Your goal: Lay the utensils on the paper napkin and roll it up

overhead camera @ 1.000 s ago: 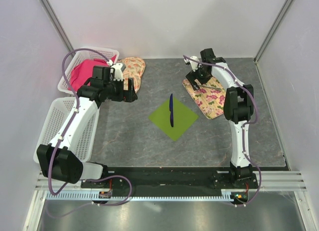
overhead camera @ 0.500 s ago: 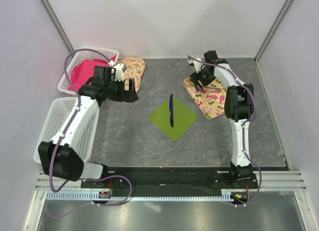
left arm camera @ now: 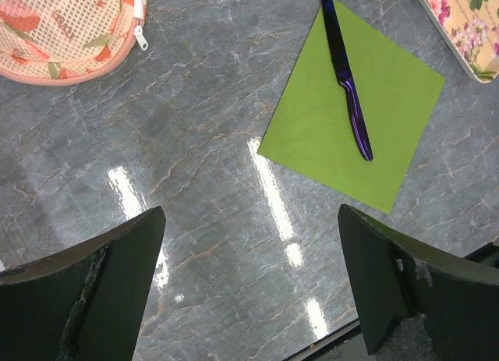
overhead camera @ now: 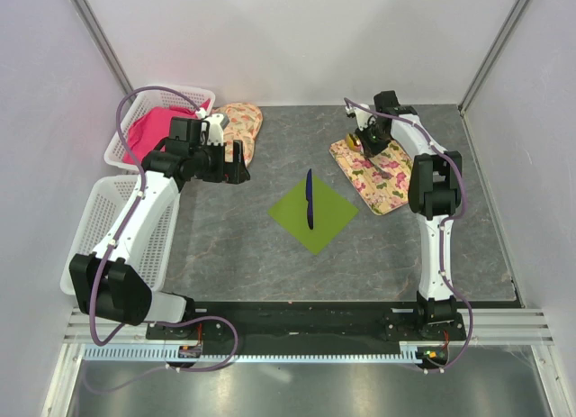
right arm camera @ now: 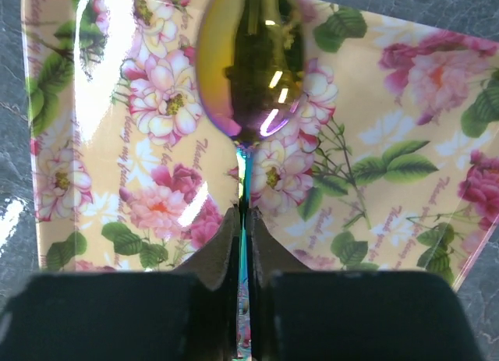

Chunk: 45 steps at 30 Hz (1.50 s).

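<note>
Lab test cell: plain white walls [overhead camera: 297, 39], metal rail [overhead camera: 306, 349]

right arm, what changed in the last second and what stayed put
The right hand slid a little to the right over the floral mat. It is shut on the handle of the gold spoon, whose bowl now shows in the top view. The blue knife stayed on the green napkin, and the open left hand barely moved.

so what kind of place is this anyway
Most likely a robot lab test cell, not a dining room: plain white walls box in a grey stone-look table, two arms are bolted to a rail, and white baskets stand at the left.
</note>
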Each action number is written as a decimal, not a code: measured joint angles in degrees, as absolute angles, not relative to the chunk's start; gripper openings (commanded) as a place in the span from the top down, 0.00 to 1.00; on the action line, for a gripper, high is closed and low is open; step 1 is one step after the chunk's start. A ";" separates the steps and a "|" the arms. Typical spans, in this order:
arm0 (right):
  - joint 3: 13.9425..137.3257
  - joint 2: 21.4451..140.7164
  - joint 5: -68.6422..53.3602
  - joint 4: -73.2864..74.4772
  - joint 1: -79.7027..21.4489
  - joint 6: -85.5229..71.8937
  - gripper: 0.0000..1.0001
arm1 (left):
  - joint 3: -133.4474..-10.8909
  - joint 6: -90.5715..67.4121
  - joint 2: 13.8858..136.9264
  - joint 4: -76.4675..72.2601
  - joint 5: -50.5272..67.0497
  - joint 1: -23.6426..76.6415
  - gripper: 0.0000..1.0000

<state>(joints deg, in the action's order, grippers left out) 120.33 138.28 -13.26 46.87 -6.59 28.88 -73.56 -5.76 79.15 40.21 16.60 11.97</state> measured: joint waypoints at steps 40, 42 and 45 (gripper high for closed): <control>82.35 110.43 3.99 31.48 -28.23 -26.39 1.00 | -77.71 -11.16 82.15 38.06 13.13 10.92 0.04; 82.19 110.45 4.03 31.00 -28.16 -28.03 1.00 | -77.73 -11.38 82.15 37.58 13.87 10.59 0.04; 82.19 110.45 3.99 30.02 -28.25 -29.21 1.00 | -77.76 -11.99 82.43 37.06 15.18 10.28 0.04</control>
